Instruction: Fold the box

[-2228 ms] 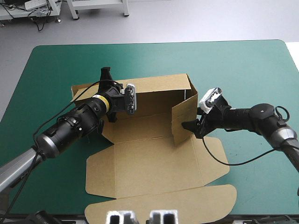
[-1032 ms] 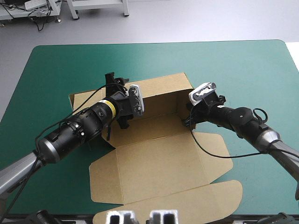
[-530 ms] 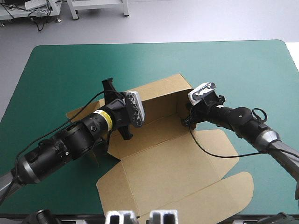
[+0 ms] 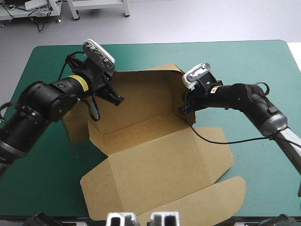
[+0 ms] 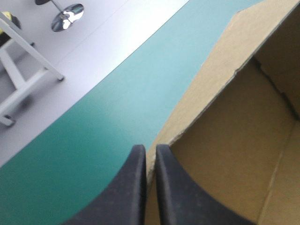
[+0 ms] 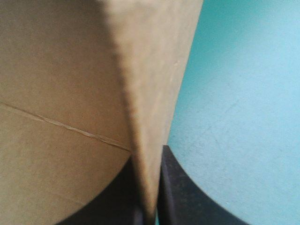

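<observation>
The brown box [image 4: 155, 160] lies partly raised on the teal-green cover, its back wall up and its big lid flat toward the table's front edge. My left gripper [image 4: 117, 100] sits at the left end of the back wall. In the left wrist view its black fingers [image 5: 150, 152] are all but shut, with the wall's top edge [image 5: 201, 122] between them. My right gripper [image 4: 184, 110] is at the box's right side wall. In the right wrist view that gripper [image 6: 148, 161] pinches the upright brown board [image 6: 61, 93] edge-on.
Bare teal-green cover [image 4: 235, 66] stretches behind the box and to its right. The left side flap [image 4: 77, 129] lies out toward the table's left. The lid's rounded front flap [image 4: 207, 202] reaches the table's front edge.
My left arm swung back and to the left, and its fingers are shut on the back wall. The box turned and shifted. The right gripper took hold of the box.
</observation>
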Robot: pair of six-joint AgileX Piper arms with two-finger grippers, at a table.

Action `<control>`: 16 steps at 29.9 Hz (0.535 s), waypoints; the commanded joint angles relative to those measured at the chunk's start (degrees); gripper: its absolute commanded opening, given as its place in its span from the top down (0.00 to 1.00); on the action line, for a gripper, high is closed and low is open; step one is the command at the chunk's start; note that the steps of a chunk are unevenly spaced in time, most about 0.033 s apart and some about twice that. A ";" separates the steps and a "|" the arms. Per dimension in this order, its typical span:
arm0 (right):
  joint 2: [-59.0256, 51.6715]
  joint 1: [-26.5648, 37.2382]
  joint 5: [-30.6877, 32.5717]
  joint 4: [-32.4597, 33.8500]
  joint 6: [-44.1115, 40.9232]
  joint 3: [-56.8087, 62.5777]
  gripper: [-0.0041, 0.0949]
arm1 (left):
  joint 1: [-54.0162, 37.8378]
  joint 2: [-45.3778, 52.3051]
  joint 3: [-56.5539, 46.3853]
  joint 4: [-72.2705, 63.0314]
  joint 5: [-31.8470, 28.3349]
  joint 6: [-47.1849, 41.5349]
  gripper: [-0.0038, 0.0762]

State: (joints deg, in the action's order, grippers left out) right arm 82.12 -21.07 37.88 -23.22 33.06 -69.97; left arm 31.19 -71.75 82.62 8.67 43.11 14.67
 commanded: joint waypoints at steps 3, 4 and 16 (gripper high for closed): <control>-1.75 0.96 6.53 19.16 -12.06 -5.22 0.98 | -10.14 2.43 7.19 -22.89 -0.85 17.30 0.93; -1.75 0.96 6.75 20.21 -13.55 -5.22 0.98 | -10.92 2.43 7.19 -26.70 -0.10 19.70 0.93; -1.64 0.96 18.57 22.85 -16.96 -7.04 0.98 | -11.25 1.71 7.19 -15.57 6.58 6.67 0.93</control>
State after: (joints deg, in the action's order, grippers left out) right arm 82.51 -20.14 51.11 -1.25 15.50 -74.46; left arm 20.02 -70.73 88.08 -13.73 51.25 29.40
